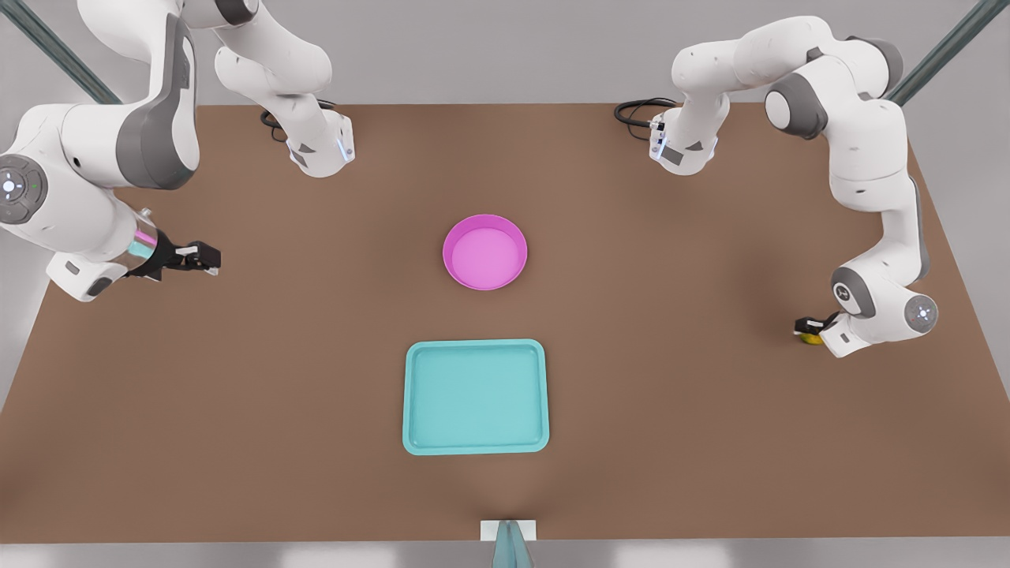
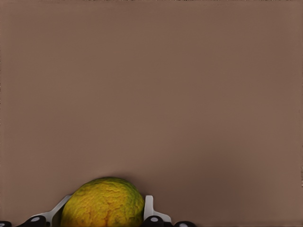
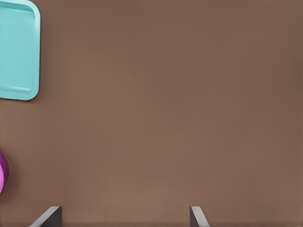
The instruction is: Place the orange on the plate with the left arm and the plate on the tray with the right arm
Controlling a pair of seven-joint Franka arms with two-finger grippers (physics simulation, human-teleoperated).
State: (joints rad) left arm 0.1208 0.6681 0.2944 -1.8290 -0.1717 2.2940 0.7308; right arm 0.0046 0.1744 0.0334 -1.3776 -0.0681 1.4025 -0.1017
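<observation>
The orange (image 2: pixel 103 204), yellow with greenish mottled skin, lies on the table at the front view's far right (image 1: pixel 810 339). My left gripper (image 1: pixel 808 326) reaches down over it, and its two fingers (image 2: pixel 148 207) press against the fruit's sides. The pink plate (image 1: pixel 484 252) rests empty near the table's middle, and the teal tray (image 1: pixel 475 397) lies empty just in front of it. My right gripper (image 1: pixel 207 259) hovers at the front view's left, well away from the plate, with its fingers (image 3: pixel 195 215) wide open. The right wrist view catches the tray's corner (image 3: pixel 16 47) and the plate's edge (image 3: pixel 2 172).
The brown table (image 1: pixel 671 442) stretches bare between the objects. Both arm bases (image 1: pixel 319 150) stand at the far edge with black cables beside them. A small white bracket (image 1: pixel 508 530) sits at the near edge.
</observation>
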